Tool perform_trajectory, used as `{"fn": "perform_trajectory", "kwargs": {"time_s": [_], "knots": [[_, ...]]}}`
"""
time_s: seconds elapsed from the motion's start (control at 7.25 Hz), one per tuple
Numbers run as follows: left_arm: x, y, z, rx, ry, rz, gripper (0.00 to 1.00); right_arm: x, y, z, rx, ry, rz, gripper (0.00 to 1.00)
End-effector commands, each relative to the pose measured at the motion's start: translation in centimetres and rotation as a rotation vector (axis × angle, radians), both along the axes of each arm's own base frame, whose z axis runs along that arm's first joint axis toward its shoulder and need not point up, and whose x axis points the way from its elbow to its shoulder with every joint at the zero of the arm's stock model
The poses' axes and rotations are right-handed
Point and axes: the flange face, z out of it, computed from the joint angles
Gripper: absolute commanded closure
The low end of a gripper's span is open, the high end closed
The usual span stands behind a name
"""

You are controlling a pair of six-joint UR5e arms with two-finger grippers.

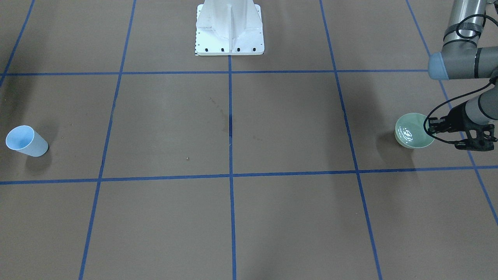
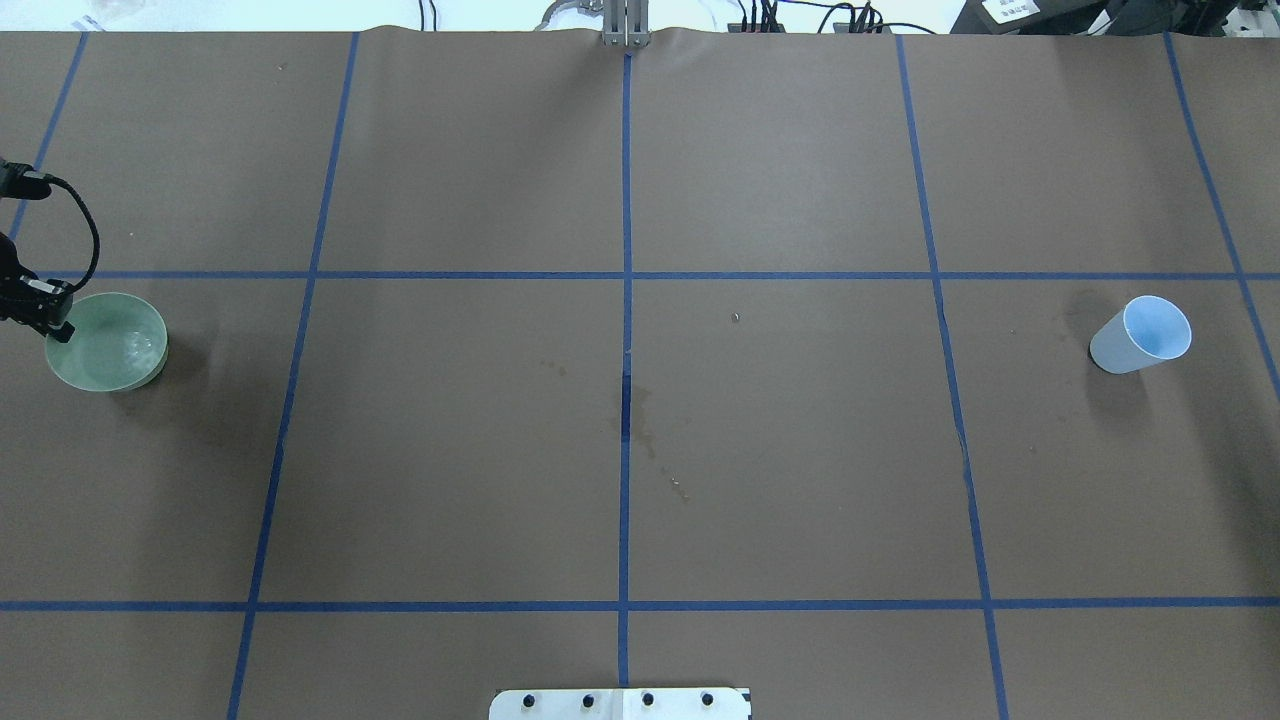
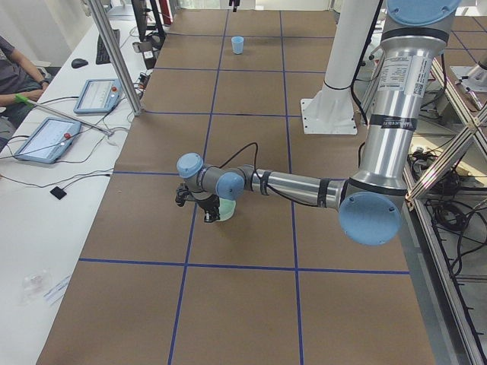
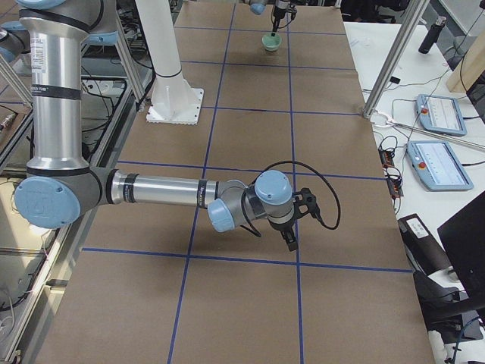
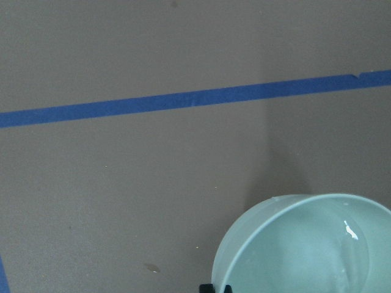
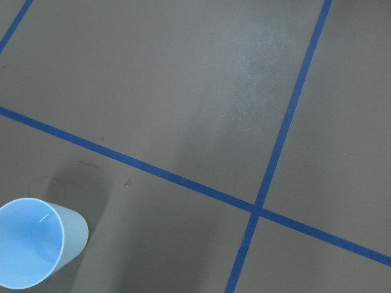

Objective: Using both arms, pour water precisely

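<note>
Water (image 1: 407, 134) lies in green bowl (image 1: 402, 142) beside left hand (image 1: 433, 125), jaws nearly shut.

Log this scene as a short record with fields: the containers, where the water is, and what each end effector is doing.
bowl: pale green, upright, on the robot's left side
cup: light blue, upright, on the robot's right side, nothing touching it
water: whitish glints inside the bowl
left end effector: at the bowl's rim; jaws nearly shut
right end effector: clear of the cup; open or shut cannot be told
</note>
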Motion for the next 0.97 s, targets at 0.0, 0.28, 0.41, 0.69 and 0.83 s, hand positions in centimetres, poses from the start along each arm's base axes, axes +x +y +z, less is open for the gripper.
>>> {"fn": "perform_trajectory", "kwargs": {"time_s": [0.0, 0.28, 0.41, 0.69, 0.83], "knots": [[-1.5, -0.5, -1.3, 0.016, 0.025, -0.026, 0.00, 0.0, 0.1, 0.1, -0.003, 0.001, 0.002, 0.01], [-6.0, 0.6, -4.5, 0.059, 0.074, -0.092, 0.00, 0.0, 0.2, 0.5, -0.052, 0.000, 0.008, 0.01], [-9.9, 0.5, -5.6, 0.123, 0.082, -0.124, 0.00, -0.1, -0.3, 0.1, -0.057, -0.005, 0.005, 0.01], [-16.8, -0.1, -3.7, 0.248, 0.063, -0.101, 0.00, -0.3, -2.3, -1.6, -0.121, -0.016, -0.001, 0.01], [-19.4, -0.1, -0.6, 0.249, 0.051, -0.091, 0.00, -0.5, -3.1, -2.1, -0.151, -0.013, -0.006, 0.01]]}}
